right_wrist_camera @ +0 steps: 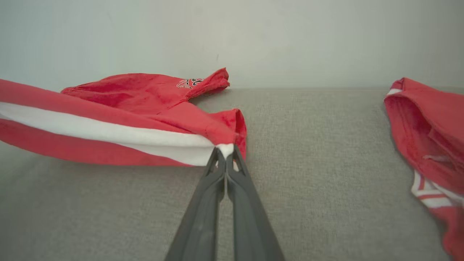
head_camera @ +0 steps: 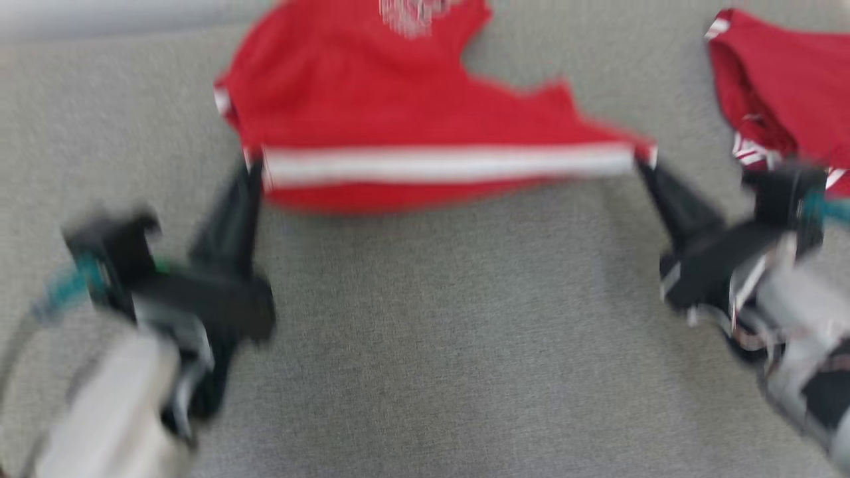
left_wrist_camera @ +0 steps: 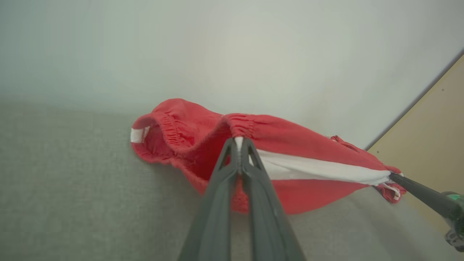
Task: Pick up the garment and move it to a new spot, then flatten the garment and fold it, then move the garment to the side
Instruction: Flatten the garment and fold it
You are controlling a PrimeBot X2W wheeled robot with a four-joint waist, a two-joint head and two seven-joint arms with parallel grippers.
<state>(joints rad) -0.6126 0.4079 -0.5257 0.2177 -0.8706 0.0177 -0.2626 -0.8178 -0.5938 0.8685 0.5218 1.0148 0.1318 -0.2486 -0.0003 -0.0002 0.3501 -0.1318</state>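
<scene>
1. Head view is smeared on the grippers and the held garment. The garment [head_camera: 425, 113] loses its top to the picture's edge, and the white print [head_camera: 412, 14] up there is just streaks, unreadable.
2. The left gripper [head_camera: 251, 166] and right gripper [head_camera: 643, 164] are soft dark blurs, and the seam between each pair of fingers can't be made out here.
3. The second red garment [head_camera: 783, 86] runs off the right edge. In the right wrist view the right and bottom edges cut it too.
4. Right wrist view: the garment's striped side runs off the left edge, and the print is too small to read.
5. Left wrist view: the right gripper's body is cut at the right edge, and the left fingers [left_wrist_camera: 219, 203] hide the cloth behind them.
</scene>
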